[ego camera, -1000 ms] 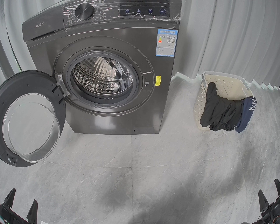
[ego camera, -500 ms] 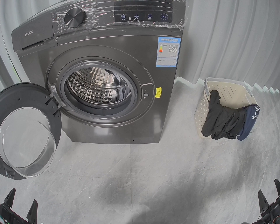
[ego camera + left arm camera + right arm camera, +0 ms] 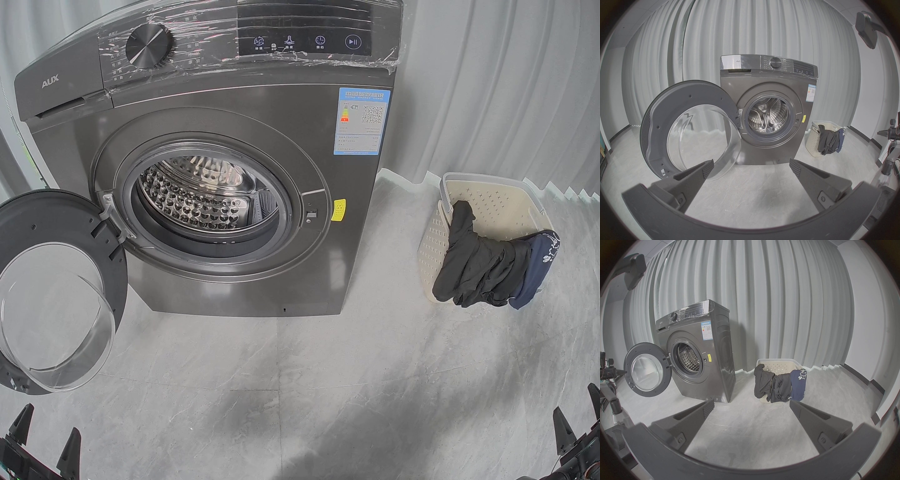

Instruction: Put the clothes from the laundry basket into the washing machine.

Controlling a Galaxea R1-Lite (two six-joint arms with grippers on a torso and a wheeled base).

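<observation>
A grey front-loading washing machine (image 3: 250, 206) stands ahead on the left, its round door (image 3: 53, 294) swung wide open beside the steel drum (image 3: 200, 194). To its right on the floor sits a cream laundry basket (image 3: 500, 200) with a black garment (image 3: 481, 269) and a navy garment (image 3: 537, 265) draped over its front rim. My left gripper (image 3: 45, 434) is low at the near left, open with nothing in it. My right gripper (image 3: 578, 412) is low at the near right, also open, nothing between its fingers. Both are far from the basket.
Pale pleated curtains (image 3: 500, 81) hang behind the machine and basket. Grey tiled floor (image 3: 325, 387) stretches between me and both of them. The open door juts out over the floor on the left.
The whole head view has shifted: machine and basket sit lower in the picture and a little larger, so the camera has moved. Both grippers keep their places at the lower corners.
</observation>
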